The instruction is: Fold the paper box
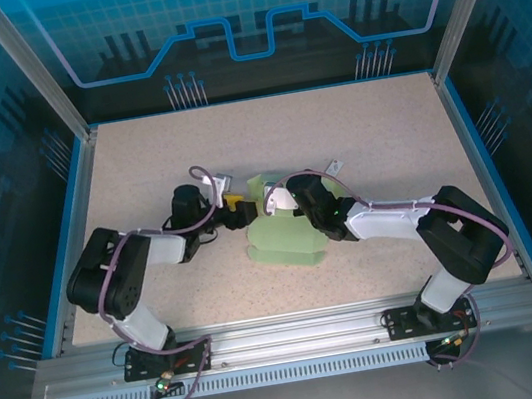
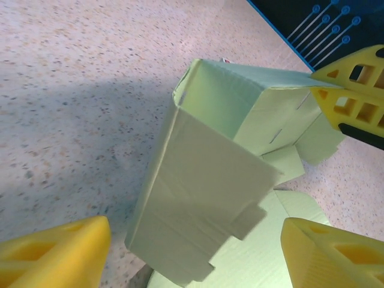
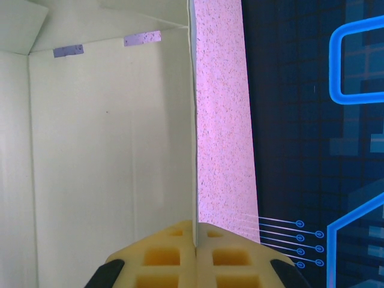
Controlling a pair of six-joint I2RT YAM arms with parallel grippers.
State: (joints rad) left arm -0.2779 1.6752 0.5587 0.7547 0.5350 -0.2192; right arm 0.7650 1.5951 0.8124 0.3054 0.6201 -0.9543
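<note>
You are working with a pale green paper box of thin die-cut card. It stands half raised into a sleeve near the middle of the speckled beige tabletop, with loose flaps lying flat on its near side.

Your right gripper is pinched fully closed on the edge of one raised wall at the box's far side, with the card sandwiched between its yellow pads. Your left gripper stands wide apart just left of the box. Its yellow fingers frame the sleeve ahead and touch nothing.

Expect the card to be very light and springy. It will probably slide on the table, bow if you push mid-panel, and keep any stray crease. Take hold at panel edges close to a scored line. Press flaps over along their creases, with the opposite wall anchored.
</note>
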